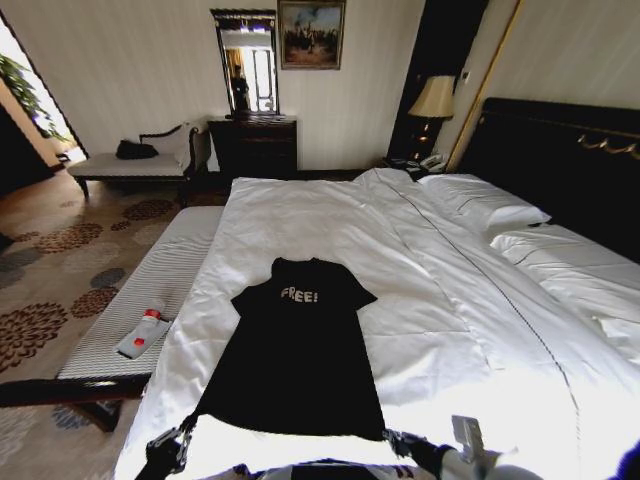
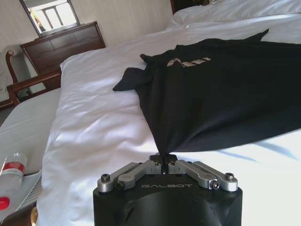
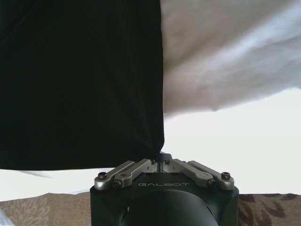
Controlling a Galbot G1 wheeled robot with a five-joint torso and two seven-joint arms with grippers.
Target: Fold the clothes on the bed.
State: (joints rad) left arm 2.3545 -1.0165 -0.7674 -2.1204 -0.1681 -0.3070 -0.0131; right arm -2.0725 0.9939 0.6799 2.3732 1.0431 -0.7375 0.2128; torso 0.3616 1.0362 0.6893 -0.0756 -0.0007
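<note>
The black short-sleeved cotton T-shirt [image 1: 293, 350] lies flat, lettering up, on the white duvet of the large dark-framed bed [image 1: 420, 260]. Left gripper [image 2: 163, 162] is closed, pinching the left hem corner; right gripper [image 3: 160, 159] is closed, pinching the right hem corner.

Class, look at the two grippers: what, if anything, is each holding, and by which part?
Both hold the black T-shirt at its hem: the left gripper pinches the left bottom corner, the right gripper the right bottom corner.
</note>
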